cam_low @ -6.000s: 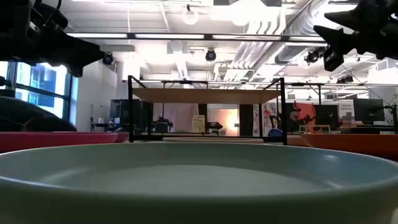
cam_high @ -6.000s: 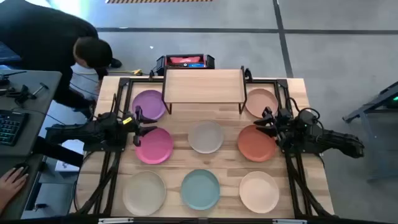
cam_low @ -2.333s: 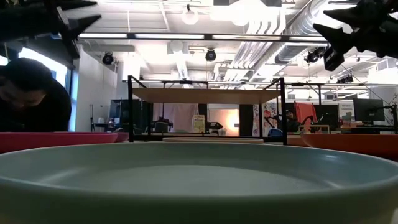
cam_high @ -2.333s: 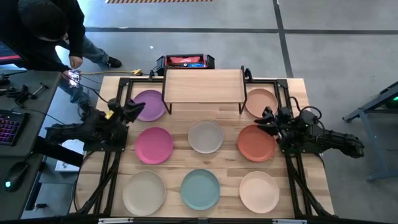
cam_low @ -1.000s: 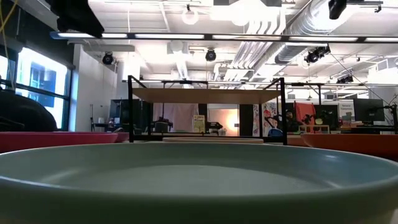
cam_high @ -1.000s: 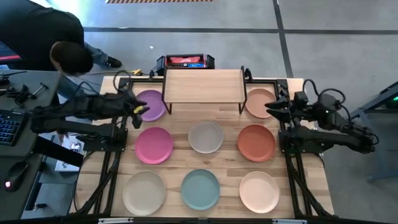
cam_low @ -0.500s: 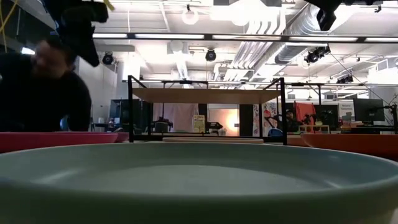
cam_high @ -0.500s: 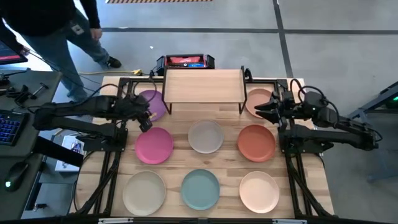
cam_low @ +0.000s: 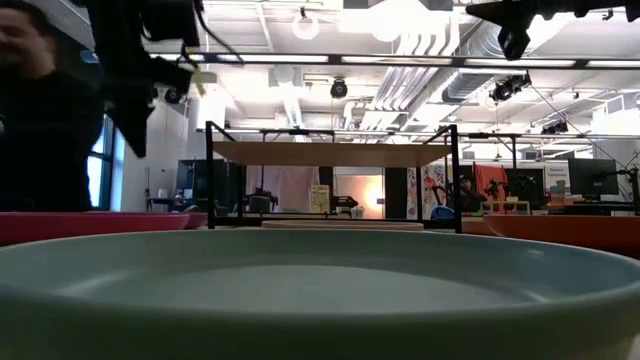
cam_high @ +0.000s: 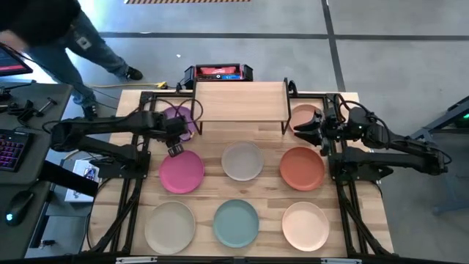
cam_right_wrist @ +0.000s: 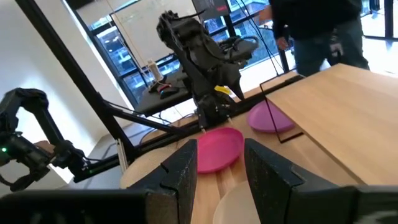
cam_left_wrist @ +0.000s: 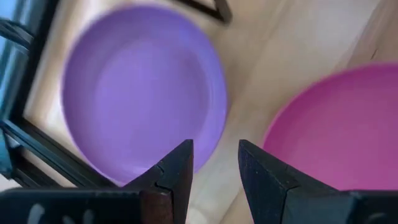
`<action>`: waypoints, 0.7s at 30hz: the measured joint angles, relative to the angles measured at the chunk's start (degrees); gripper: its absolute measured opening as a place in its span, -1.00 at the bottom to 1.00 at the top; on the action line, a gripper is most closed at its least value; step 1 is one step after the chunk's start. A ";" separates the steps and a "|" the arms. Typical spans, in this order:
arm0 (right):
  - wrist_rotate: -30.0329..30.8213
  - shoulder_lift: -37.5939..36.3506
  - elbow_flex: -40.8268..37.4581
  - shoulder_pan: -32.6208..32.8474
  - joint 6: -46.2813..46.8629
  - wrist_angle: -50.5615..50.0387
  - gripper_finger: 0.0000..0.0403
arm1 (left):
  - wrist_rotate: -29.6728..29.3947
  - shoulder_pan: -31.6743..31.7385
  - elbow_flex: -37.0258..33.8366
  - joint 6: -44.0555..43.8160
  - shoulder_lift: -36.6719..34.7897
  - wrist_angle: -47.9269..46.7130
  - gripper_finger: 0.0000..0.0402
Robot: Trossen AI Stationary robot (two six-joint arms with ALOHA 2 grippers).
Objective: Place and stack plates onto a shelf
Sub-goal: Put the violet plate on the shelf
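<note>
a wooden table (cam_high: 344, 227) carries eight plates (cam_high: 242, 161) and an empty shelf (cam_high: 239, 101).

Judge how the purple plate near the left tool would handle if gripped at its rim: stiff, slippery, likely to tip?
The purple plate looks rigid: its rim holds an even round shape. Its matte surface suggests fair grip, though the rim looks thin. Gripped at one edge by the open left tool, it would probably droop unless held firmly, since it is wide and shallow.

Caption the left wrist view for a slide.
Open left gripper hangs over the gap between the purple plate and the pink plate.
</note>
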 joint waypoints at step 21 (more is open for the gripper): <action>3.85 3.08 0.02 0.00 1.36 0.07 -0.41 | 0.11 6.19 -5.12 -3.17 1.29 1.46 -0.42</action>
